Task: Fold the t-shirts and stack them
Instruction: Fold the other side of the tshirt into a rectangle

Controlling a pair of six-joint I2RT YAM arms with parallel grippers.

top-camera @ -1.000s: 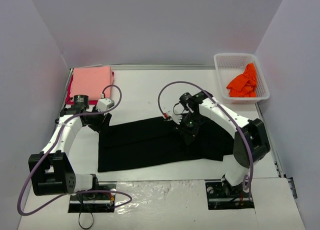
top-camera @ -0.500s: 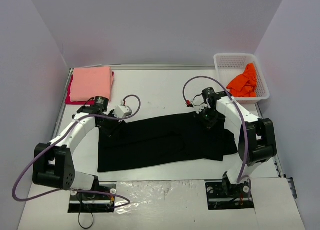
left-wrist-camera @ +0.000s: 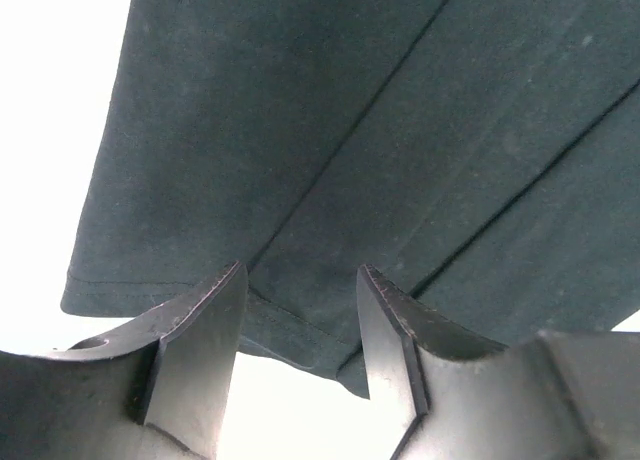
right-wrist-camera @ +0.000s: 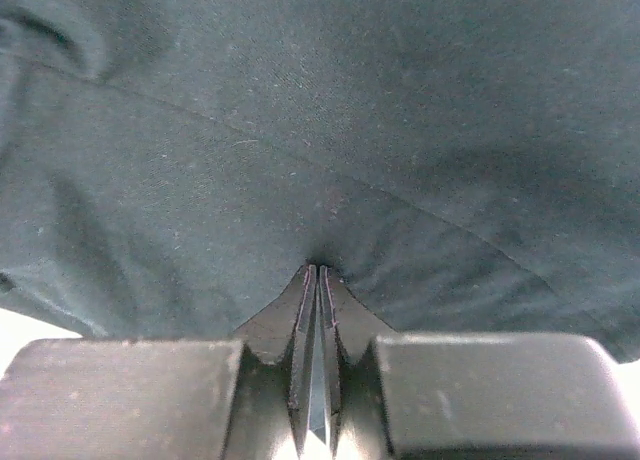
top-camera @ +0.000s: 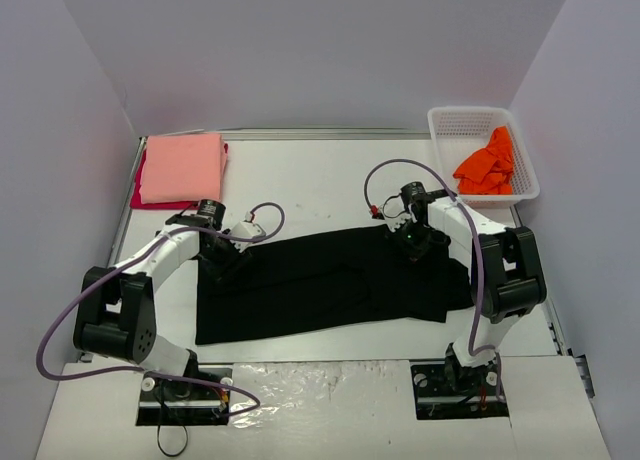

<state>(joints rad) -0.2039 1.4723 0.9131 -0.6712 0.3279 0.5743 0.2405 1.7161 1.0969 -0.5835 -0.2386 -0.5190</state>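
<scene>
Black shirt (top-camera: 300, 280), pinched tight in your right gripper (right-wrist-camera: 317, 272), shows in all three views; left gripper (left-wrist-camera: 300, 275) gapes over its hem.

**A:** Where does your top view sit?

**B:** Above and behind the arm bases (top-camera: 185, 395). It looks down and forward, far enough back that you take in the whole table (top-camera: 320, 170).

**A:** And your wrist views?

**B:** Each rides on its own arm, very near the cloth. Past the left claw (left-wrist-camera: 300, 272) you see a hemmed corner of the black t-shirt (left-wrist-camera: 400, 130) with bare table beside it. Past the right claw (right-wrist-camera: 313, 270) you see almost nothing but cloth.

**A:** What do the views share?

**B:** That shirt. In your top view, both close patches lie along its far edge, one toward each end.
</scene>
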